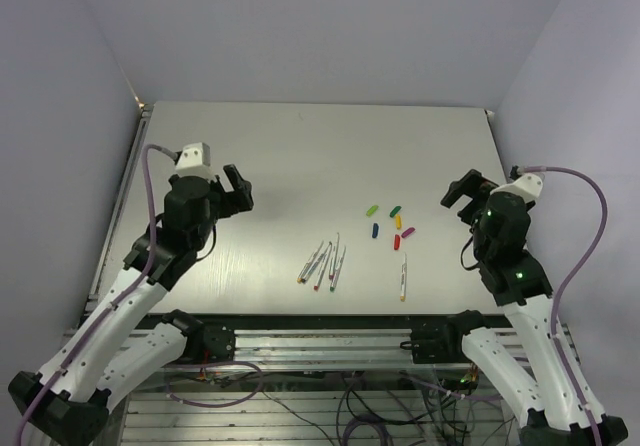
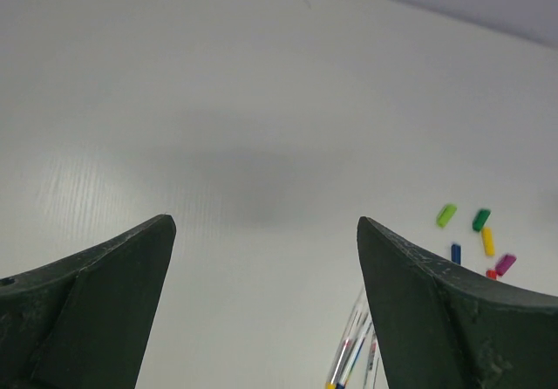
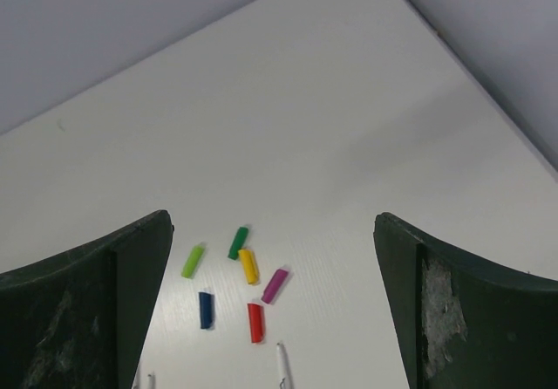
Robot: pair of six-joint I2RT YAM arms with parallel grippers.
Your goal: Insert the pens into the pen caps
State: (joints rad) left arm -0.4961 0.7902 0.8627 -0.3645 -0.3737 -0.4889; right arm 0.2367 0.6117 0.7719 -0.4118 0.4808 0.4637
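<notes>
while your left gripper (image 1: 240,192) and right gripper (image 1: 462,194) hang wide open and empty, most pens (image 1: 322,264) lie fanned at near centre, long axes roughly near-to-far, a lone pen (image 1: 404,276) to their right, pen caps (image 1: 392,222) clustered just beyond.

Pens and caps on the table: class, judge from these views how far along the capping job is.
Done: nothing; all six pen caps lie loose in a cluster, none on a pen. In hand: nothing; both arms' jaws stand open and empty. Left: every pen, both the bundle of pens and the lone pen beside the caps.
</notes>
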